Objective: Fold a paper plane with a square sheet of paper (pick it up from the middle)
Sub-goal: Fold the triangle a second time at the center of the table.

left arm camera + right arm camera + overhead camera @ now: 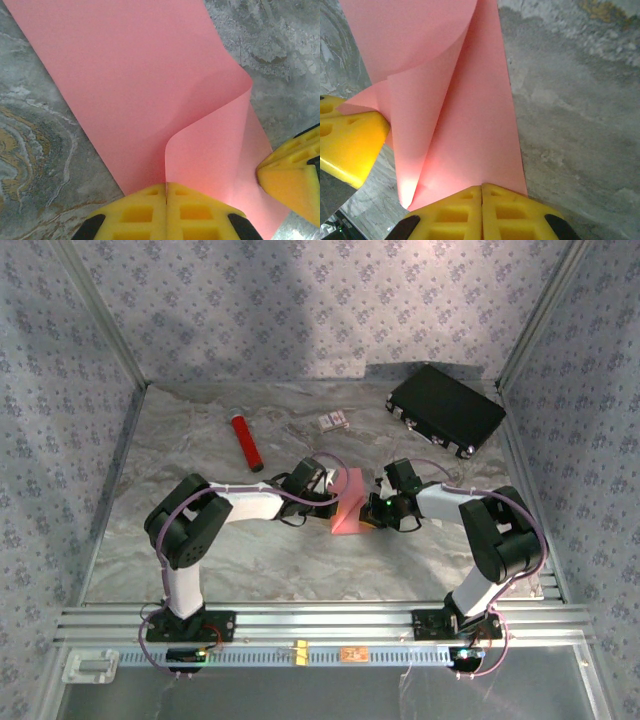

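Top external view: the square sheet of paper (347, 508) is seen at mid-table, between the two arms, partly curled over itself. One edge is pinched between the pressed-together fingers of the left gripper (166, 190), another by the right gripper (481, 189), over the marbled table (200, 440).

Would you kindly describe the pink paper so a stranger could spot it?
On the grey marbled table, find where the left gripper and right gripper meet. Both pinch the pink paper, curled over; unlike the glossy red tube behind, it is thin.
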`<action>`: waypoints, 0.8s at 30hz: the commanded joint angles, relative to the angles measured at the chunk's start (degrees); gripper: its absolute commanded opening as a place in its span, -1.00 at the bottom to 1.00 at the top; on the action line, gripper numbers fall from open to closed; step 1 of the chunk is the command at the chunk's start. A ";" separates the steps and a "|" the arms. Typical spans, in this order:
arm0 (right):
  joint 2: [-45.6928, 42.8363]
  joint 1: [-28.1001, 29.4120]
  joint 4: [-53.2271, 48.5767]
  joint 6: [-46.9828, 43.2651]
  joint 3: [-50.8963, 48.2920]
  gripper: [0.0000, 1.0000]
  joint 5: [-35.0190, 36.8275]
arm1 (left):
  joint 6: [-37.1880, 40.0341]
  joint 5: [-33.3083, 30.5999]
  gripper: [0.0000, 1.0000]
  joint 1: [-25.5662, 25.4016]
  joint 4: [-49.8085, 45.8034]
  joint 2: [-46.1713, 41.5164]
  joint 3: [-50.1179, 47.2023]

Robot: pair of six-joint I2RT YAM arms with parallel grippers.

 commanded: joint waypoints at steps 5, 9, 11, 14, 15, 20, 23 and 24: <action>0.29 -0.50 -4.68 -0.91 -0.12 -0.84 3.03 | -0.97 0.03 -0.97 0.35 -0.78 0.42 0.40; 0.31 -0.53 -4.80 -0.92 0.03 -0.84 3.08 | -1.26 0.10 -0.97 0.34 -1.18 0.52 0.39; 0.29 -0.51 -4.85 -0.97 0.02 -0.84 3.07 | -1.37 0.10 -0.98 0.35 -1.32 0.20 0.30; 0.39 -0.55 -4.73 -0.91 -0.02 -0.84 3.16 | -1.26 0.14 -0.98 0.31 -2.00 0.30 0.54; 0.54 -0.56 -4.57 -0.91 0.09 -0.84 3.02 | -1.17 0.31 -0.99 0.31 -2.11 0.48 0.70; 0.55 -0.53 -4.41 -0.87 -0.14 -0.84 3.06 | -1.08 0.84 -0.99 0.30 -1.49 1.38 1.02; 0.57 -0.52 -4.17 -0.73 -0.14 -0.83 2.86 | -0.99 1.37 -0.99 0.35 -1.16 1.63 1.23; 0.55 -0.54 -4.11 -0.69 -0.23 -0.83 2.88 | -1.00 1.42 -0.99 0.35 -0.90 1.51 1.15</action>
